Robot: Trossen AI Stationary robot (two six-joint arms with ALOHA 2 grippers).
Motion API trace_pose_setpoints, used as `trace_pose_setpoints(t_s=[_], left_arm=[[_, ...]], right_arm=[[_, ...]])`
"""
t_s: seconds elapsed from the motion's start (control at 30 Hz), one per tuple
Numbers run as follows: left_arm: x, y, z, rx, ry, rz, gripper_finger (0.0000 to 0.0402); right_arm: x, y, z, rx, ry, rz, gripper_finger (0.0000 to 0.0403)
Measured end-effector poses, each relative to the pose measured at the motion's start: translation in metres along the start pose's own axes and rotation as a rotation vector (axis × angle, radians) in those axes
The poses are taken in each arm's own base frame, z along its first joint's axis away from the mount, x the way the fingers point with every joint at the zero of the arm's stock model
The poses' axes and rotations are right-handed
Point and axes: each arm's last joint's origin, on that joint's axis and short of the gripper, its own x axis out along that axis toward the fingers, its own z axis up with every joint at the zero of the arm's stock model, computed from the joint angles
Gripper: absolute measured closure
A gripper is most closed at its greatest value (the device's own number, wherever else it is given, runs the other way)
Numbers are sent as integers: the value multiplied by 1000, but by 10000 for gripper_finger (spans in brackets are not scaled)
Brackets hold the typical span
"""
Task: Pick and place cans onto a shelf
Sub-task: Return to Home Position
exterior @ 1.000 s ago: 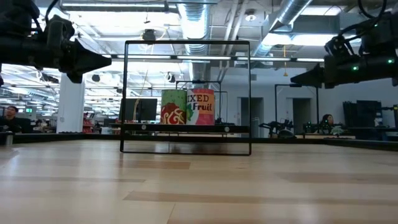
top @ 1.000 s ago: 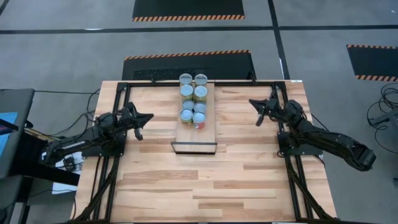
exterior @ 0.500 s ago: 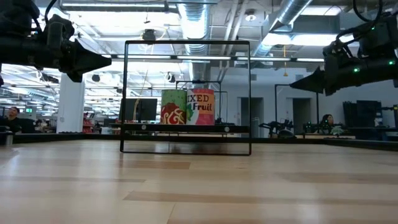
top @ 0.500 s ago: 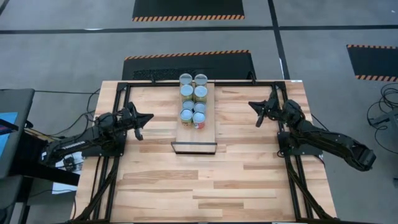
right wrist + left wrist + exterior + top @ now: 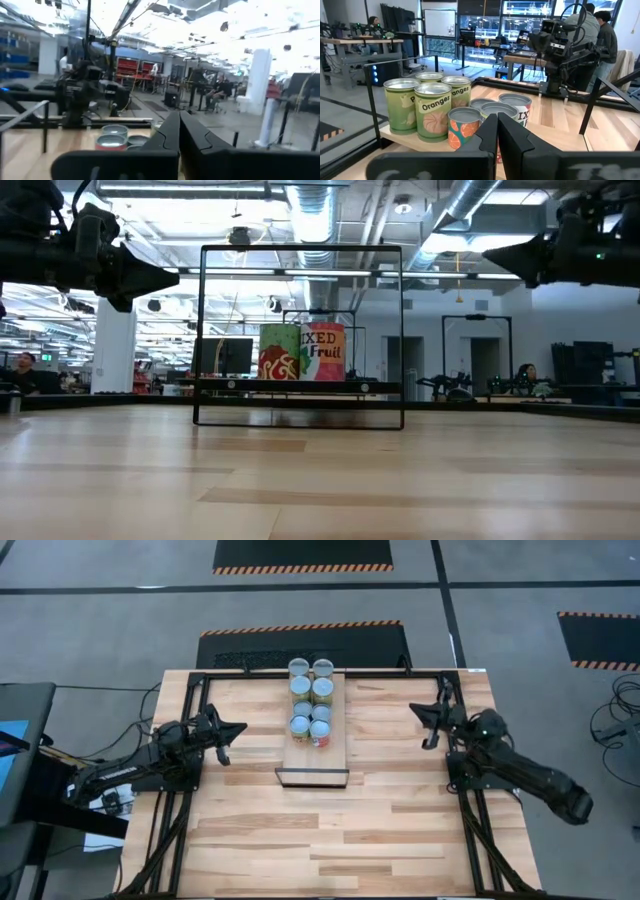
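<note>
Several cans [image 5: 311,700] with silver tops stand in two rows on the far half of the shelf [image 5: 335,752], a narrow light-wood board with a dark front edge [image 5: 312,777]. In the low view two cans show, a green one [image 5: 279,351] and a red-orange one [image 5: 322,351]. My left gripper [image 5: 240,728] hangs shut and empty left of the shelf, pointing at the cans [image 5: 435,109]. My right gripper [image 5: 415,709] hangs shut and empty right of the shelf, high above the table [image 5: 488,252]; its wrist view shows a can [image 5: 114,137] beyond its fingertips [image 5: 179,125].
A black wire frame [image 5: 300,248] stands around the shelf in the low view. Black rails [image 5: 190,690] run along the table's left and right sides. A dark mat [image 5: 300,645] lies beyond the far edge. People [image 5: 600,35] are in the room behind.
My right gripper has risen and drawn back a little toward the table's right and near edges, staying shut. The cans and the shelf stand as before.
</note>
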Motion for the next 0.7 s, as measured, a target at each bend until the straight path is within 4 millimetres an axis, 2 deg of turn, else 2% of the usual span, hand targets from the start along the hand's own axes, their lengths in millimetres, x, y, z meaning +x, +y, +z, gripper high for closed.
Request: trace_pose_setpoints(t_s=[0.23,0.5,0.7], left_arm=[[0,0,0,0,0,0,400],[0,0,0,0,0,0,400],[0,0,0,0,0,0,400]], right_arm=[[-6,3,-14,96,153,5,361],[-11,5,-34,160,355,11,360],[-11,5,-35,166,379,8,360]])
